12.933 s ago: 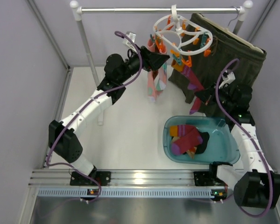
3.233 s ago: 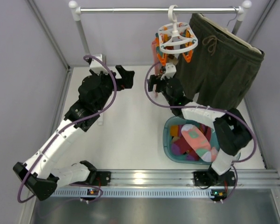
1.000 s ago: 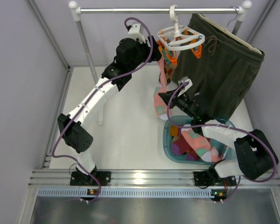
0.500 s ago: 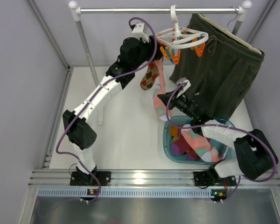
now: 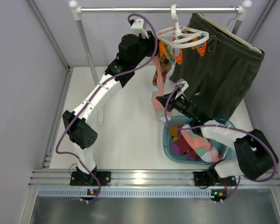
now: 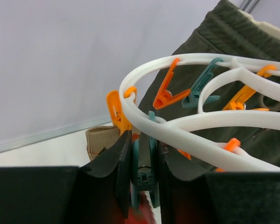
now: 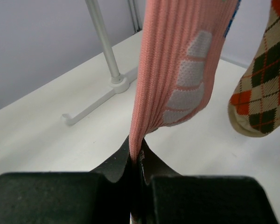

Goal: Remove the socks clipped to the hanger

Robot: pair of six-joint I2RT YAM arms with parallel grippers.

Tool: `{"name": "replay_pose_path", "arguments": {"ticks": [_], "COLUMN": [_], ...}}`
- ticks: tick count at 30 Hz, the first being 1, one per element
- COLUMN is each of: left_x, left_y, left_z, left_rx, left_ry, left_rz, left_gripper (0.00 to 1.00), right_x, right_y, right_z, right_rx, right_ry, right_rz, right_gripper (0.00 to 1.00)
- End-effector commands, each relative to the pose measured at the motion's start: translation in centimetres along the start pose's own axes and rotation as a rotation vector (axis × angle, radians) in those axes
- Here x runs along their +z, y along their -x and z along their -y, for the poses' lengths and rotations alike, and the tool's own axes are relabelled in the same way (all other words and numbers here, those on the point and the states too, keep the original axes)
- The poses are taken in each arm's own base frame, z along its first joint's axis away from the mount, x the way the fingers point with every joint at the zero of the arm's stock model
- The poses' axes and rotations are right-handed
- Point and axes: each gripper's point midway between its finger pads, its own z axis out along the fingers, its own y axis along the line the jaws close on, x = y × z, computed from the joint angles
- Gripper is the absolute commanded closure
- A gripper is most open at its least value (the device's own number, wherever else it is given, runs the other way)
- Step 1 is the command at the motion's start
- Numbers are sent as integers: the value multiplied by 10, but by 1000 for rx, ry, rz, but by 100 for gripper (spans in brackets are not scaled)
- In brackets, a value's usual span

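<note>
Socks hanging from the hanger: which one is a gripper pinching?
The pink sock, pinched by the right gripper; the argyle sock hangs ungripped beside it.

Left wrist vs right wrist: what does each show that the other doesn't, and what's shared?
Left wrist only: the hanger, an orange clip, the left gripper clasping a teal clip, olive shorts behind. Right wrist only: the right gripper shut on the pink sock, the argyle sock beside it, the rail stand's foot. Shared: white table and grey wall.

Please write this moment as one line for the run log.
left gripper: on teal clip of hanger | right gripper: shut on pink sock | argyle sock: hangs beside it
</note>
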Motion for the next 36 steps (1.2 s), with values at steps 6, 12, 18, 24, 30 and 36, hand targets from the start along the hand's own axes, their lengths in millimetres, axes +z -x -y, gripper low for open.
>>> {"name": "replay_pose_path", "arguments": {"ticks": [6,12,18,24,30,36], "left_x": [2,-5,-19,-41,-69,-108], "left_y": [27,21,15,7,-2,-10], "left_z": [7,6,9,1,-13,-28], "left_rx": [14,3,-15,-30,-64,-67], "left_ry": [-25,-30,-42,-11,55,117], "left_rz": [83,61,35,13,1,-1], "left_gripper": [92,74,25,2,2,2], "right_x": [-11,-44,-107,-184,-216,-223], "right_y": [9,20,24,4,-36,-101], "right_z": [-22,-43,-34,-6,3,18], "right_rx": [-31,12,138,373,564,712], "right_ry": [57,76,-164,-541,-694,-837], "right_rz": [11,-6,-119,-128,-108,-171], "right_gripper": [100,100,100,100,100,100]}}
